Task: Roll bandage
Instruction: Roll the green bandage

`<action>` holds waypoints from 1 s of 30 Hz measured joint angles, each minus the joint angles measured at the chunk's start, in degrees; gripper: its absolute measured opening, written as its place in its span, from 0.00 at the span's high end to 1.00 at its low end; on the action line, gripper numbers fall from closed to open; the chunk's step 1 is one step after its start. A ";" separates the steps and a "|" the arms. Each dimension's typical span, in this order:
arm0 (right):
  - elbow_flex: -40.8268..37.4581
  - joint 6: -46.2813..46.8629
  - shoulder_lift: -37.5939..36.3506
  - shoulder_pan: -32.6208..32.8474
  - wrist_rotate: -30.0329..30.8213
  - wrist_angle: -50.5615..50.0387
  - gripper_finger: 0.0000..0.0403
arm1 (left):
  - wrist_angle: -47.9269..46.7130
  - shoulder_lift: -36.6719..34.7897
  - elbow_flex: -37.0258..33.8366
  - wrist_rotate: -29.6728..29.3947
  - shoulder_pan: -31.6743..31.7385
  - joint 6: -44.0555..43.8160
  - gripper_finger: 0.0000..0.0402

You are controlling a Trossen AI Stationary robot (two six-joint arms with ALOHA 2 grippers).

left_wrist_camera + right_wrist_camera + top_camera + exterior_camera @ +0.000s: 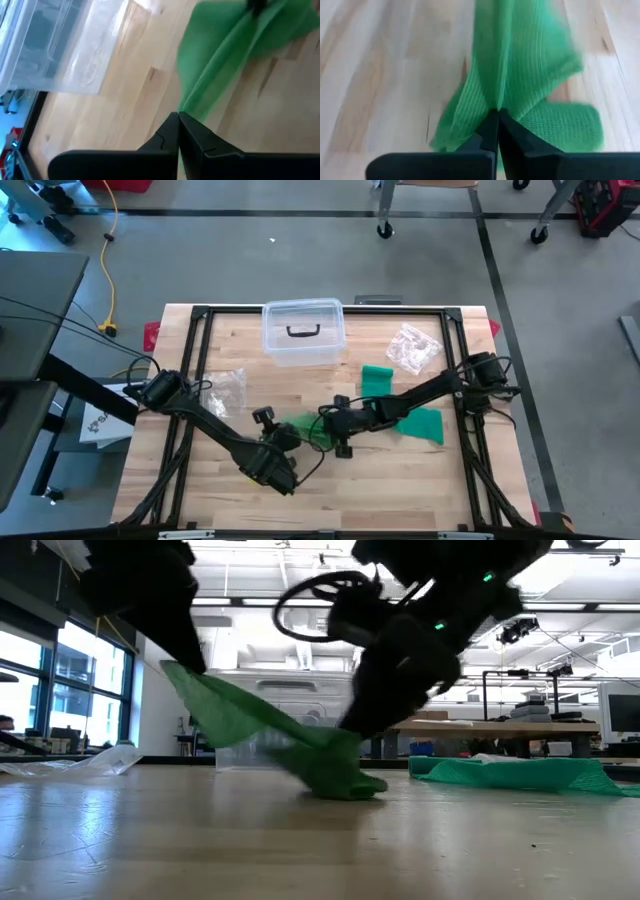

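Left gripper [178, 117] clamps one end of the green bandage [300, 745]; right gripper [497, 114] pinches it farther along. Strip spans between them, likely tensioned for rolling.

We see a bright green bandage [530, 75] with a fine ribbed weave, a pale wooden bench [420, 480] framed in black, a clear box [302, 345], and black tool fingers [517, 137].
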 joint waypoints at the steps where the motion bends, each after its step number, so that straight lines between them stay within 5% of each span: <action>1: -0.03 3.14 -1.01 0.48 1.81 -3.70 1.00 | -0.99 0.00 0.00 -0.01 -0.05 -0.78 1.00; 5: -1.04 12.77 -5.82 2.80 4.95 -19.38 1.00 | -3.73 0.00 -0.22 0.05 -0.10 -1.96 1.00; 11: -0.50 13.80 -13.00 7.43 7.78 -22.71 1.00 | -3.88 0.00 -0.15 -0.02 0.06 -1.51 1.00; 16: -0.28 6.03 -12.47 7.38 9.26 -9.08 1.00 | -4.42 -0.16 -0.10 0.00 -0.20 -1.55 1.00; 22: -0.39 0.76 -5.44 4.54 3.48 8.97 0.98 | -6.31 -1.44 2.03 -2.75 -0.51 -1.49 1.00; 30: -0.39 0.53 0.32 2.30 -1.51 12.04 0.66 | -6.32 -5.15 7.20 -8.48 0.50 1.69 1.00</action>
